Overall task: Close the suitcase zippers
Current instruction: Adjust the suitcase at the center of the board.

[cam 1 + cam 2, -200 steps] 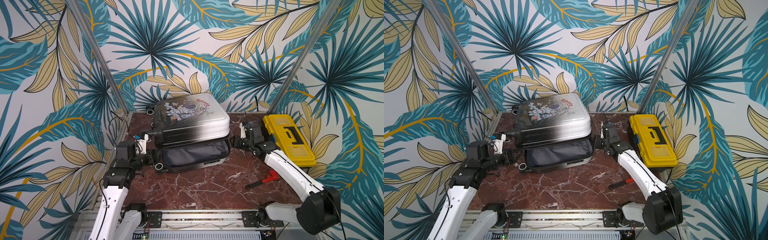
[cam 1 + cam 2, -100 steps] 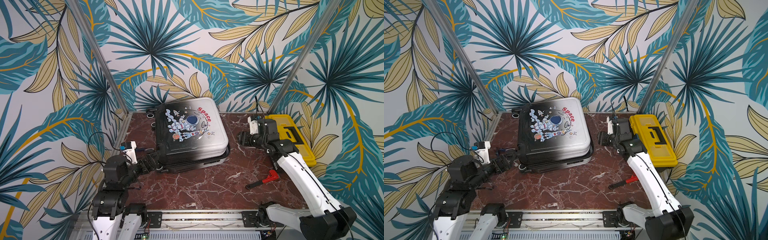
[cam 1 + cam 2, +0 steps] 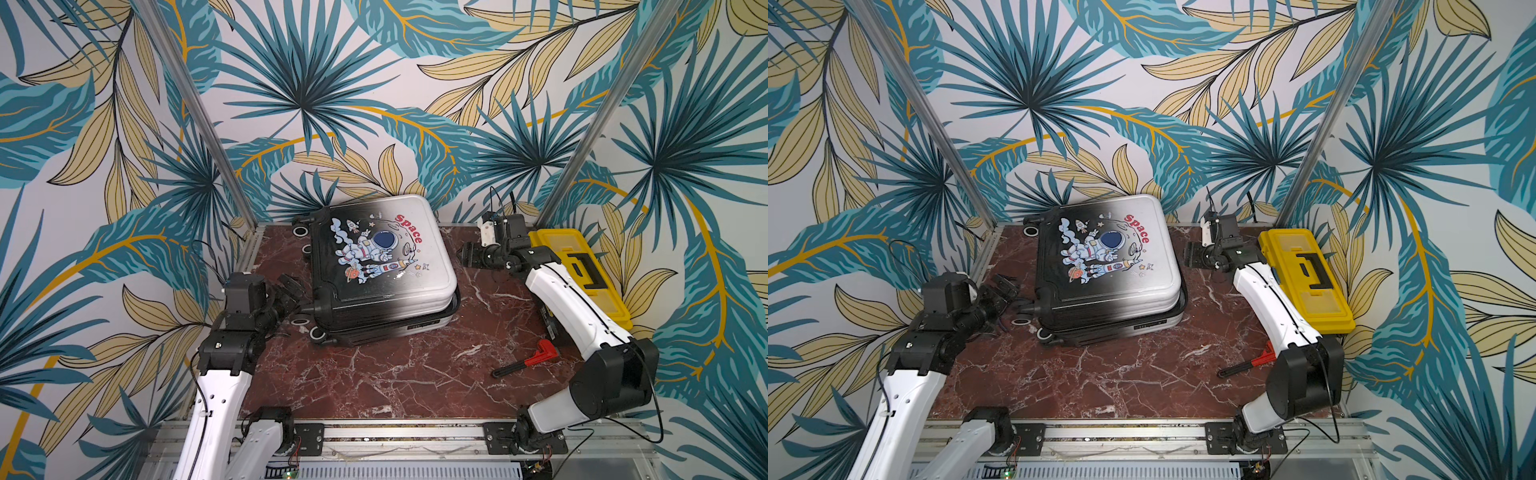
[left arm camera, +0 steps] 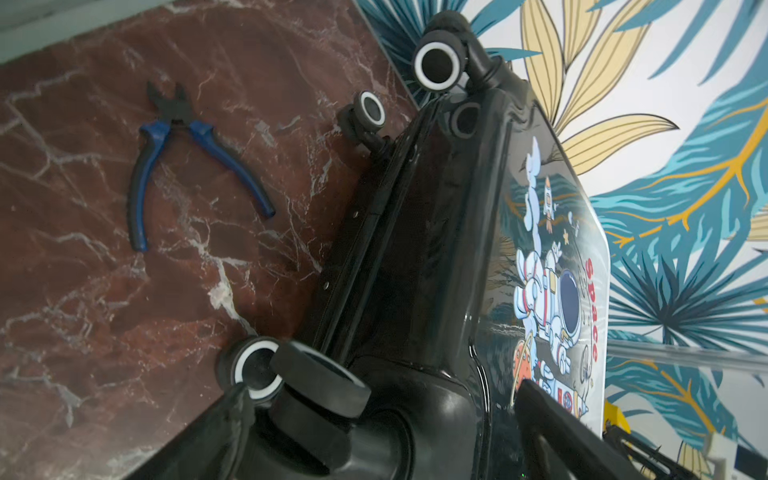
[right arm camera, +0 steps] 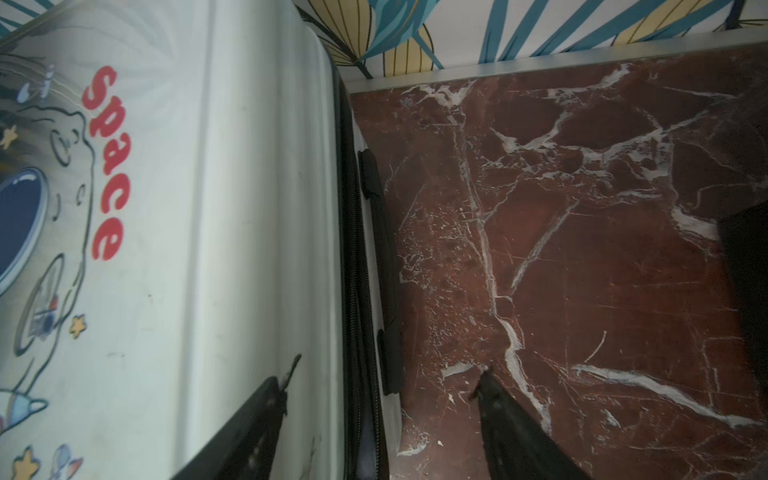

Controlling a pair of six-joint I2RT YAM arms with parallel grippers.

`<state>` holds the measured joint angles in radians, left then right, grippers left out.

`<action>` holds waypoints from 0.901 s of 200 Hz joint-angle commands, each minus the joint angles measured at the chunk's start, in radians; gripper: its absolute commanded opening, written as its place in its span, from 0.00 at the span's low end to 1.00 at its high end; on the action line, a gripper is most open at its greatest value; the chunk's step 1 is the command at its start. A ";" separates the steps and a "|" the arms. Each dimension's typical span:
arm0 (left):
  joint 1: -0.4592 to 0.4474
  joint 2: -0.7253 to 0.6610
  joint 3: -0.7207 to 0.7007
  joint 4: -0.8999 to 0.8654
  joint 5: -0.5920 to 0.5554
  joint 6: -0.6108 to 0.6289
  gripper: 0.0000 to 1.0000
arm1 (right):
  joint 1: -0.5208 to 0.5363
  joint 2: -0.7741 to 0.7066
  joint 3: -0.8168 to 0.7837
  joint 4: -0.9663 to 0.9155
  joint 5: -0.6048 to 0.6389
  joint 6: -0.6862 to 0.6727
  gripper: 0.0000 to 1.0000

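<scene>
clock: read from the robot's base, twelve at the back wall.
left claw (image 3: 291,293): jaws spread wide and empty, at the suitcase's (image 3: 386,249) nine o'clock end, just beside its wheels (image 4: 436,64).
suitcase: lies flat, print up, on the table (image 3: 374,382), from centre toward twelve; we put its long axis nine to three, wheels at nine.
zippers (image 5: 353,257): dark band round the seam; at the five o'clock corner it bulges loose, so we judge it not yet zipped.
right claw (image 5: 386,370): jaws apart, gripping nothing, at the three o'clock side; one finger (image 5: 249,428) shows against the white shell, its mate against the table.
relation: the band lies at nine o'clock from that claw, running six to twelve; we judge the right arm nearer.
hidden: we cannot find the pulls; the twelve o'clock side is out of sight.
</scene>
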<state>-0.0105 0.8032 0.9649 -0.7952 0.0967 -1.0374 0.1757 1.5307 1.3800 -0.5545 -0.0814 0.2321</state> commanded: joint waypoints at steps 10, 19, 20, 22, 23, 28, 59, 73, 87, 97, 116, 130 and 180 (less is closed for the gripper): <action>-0.056 -0.019 -0.036 -0.032 -0.025 -0.209 1.00 | -0.012 -0.004 -0.103 0.021 -0.046 0.053 0.73; -0.072 -0.020 -0.042 -0.033 -0.034 -0.243 0.99 | -0.011 0.011 -0.119 0.024 -0.091 0.067 0.72; -0.074 -0.021 -0.043 -0.032 -0.034 -0.246 0.99 | -0.010 0.013 -0.121 0.025 -0.095 0.069 0.72; -0.078 -0.021 -0.044 -0.032 -0.036 -0.254 1.00 | -0.010 0.018 -0.125 0.026 -0.109 0.072 0.72; -0.079 -0.021 -0.044 -0.032 -0.037 -0.257 0.99 | -0.010 0.020 -0.127 0.027 -0.114 0.074 0.72; -0.088 -0.020 -0.045 -0.031 -0.042 -0.271 0.99 | -0.009 0.030 -0.136 0.037 -0.141 0.080 0.71; -0.141 -0.006 -0.038 -0.035 -0.060 -0.330 0.99 | 0.008 0.077 -0.179 0.088 -0.211 0.106 0.68; -0.158 -0.002 -0.057 -0.048 -0.081 -0.372 0.99 | 0.017 0.102 -0.177 0.100 -0.224 0.111 0.66; -0.163 0.009 -0.087 -0.047 -0.071 -0.415 0.99 | 0.027 0.131 -0.167 0.100 -0.235 0.111 0.64; -0.169 0.025 -0.091 -0.047 -0.062 -0.416 0.99 | 0.033 0.147 -0.164 0.100 -0.229 0.108 0.62; -0.169 0.046 -0.091 -0.047 -0.072 -0.405 1.00 | 0.037 0.175 -0.161 0.102 -0.202 0.103 0.56; -0.169 0.056 -0.087 -0.047 -0.088 -0.399 0.99 | 0.041 0.203 -0.150 0.097 -0.199 0.100 0.51; -0.169 0.100 -0.102 -0.050 -0.148 -0.376 0.94 | 0.057 0.241 -0.146 0.074 -0.119 0.076 0.25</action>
<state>-0.1738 0.8501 0.9134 -0.7258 -0.0235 -1.4113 0.1974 1.7428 1.2476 -0.4480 -0.2535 0.3126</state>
